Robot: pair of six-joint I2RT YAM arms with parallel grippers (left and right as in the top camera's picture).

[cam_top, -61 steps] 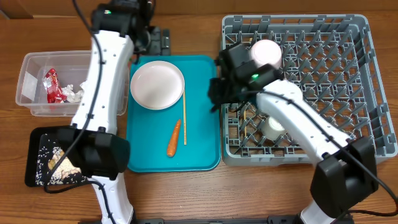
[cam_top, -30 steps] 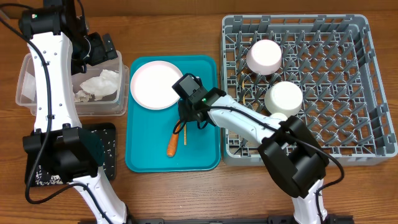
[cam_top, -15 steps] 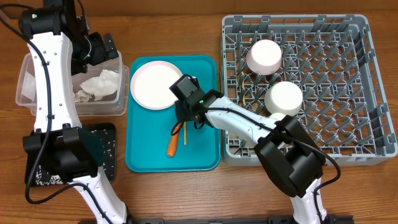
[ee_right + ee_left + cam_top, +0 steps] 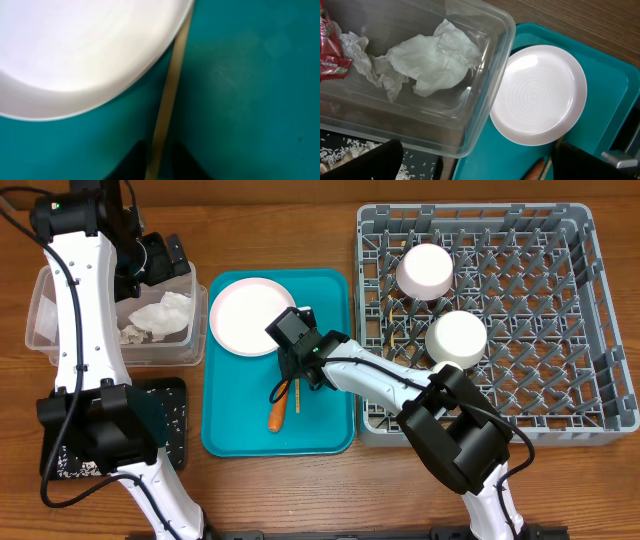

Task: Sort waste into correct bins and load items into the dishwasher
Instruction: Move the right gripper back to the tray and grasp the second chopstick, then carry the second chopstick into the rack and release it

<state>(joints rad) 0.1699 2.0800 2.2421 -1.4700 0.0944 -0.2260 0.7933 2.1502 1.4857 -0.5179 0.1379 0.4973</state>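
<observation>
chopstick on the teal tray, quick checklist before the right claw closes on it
1. Chopstick between the right claw fingertips: ok, it runs between both.
2. Plate clear of the chopstick: cannot tell, its rim meets the stick further along.
3. Carrot clear of the claw: cannot tell, the arm hides the gap.
4. Free room in the dish rack: ok, most pegs bare.
5. Left claw out of the way: ok, open over the clear tub.

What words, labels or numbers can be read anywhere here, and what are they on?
None can be read.
The red wrapper in the clear tub may carry print, but it is too blurred to read.
The white plate, teal tray and grey rack show no writing.
</observation>
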